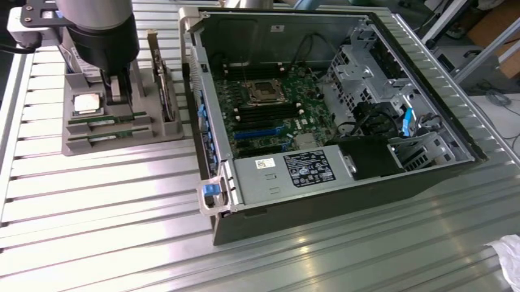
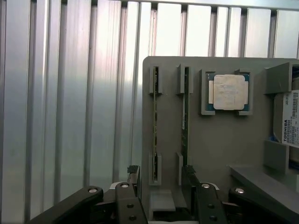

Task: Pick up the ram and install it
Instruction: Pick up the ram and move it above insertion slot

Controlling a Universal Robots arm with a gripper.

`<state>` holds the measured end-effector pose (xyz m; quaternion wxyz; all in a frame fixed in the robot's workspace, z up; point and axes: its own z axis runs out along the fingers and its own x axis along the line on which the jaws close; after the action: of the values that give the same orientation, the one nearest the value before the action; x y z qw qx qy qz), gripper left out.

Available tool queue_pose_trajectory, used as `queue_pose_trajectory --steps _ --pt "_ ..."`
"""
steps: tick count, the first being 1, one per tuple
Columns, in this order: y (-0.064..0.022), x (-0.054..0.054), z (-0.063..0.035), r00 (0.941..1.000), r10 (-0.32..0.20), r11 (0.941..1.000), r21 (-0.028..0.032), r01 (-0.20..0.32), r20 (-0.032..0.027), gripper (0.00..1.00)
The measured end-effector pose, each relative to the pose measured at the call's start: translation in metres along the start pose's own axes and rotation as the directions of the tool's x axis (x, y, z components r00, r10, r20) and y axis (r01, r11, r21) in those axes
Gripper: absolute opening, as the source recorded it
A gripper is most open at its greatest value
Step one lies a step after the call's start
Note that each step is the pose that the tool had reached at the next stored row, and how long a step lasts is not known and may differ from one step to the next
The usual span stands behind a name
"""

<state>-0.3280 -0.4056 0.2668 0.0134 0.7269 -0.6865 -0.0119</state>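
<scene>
Green PCB, thin and light, so the ram (image 2: 155, 121) won't weigh anything. I'd still call it fragile: it's stiff along its length but easy to snap if it gets twisted or levered, and the contact edge is best kept clear of any rubbing. It's standing on edge in a slot of the grey holder (image 2: 219, 149). That sits on the slatted metal table (image 2: 70, 116), off to the exterior view's left of the open PC case (image 1: 243, 42). A second stick (image 2: 185, 107) is just beside it in its own slot, with the CPU (image 2: 229, 92) and the hard drive (image 2: 292, 121) further along. Best place to grab it, I reckon, is across the two flat faces near the middle of the exposed long edge, pinched square so nothing skews in the slot. The gripper (image 2: 161, 179) is only partly open and has nothing in it. It hangs over one end of the holder, not touching anything I can see. The ram is roughly lined up with the gap between the fingers, and the second stick sits closer to one fingertip.
</scene>
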Motion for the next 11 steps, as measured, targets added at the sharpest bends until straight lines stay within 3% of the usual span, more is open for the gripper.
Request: queue_pose_trajectory --steps 11 --pt "-0.0002 0.0 0.0059 1.0 0.0 1.0 0.0 0.0 0.0 0.48"
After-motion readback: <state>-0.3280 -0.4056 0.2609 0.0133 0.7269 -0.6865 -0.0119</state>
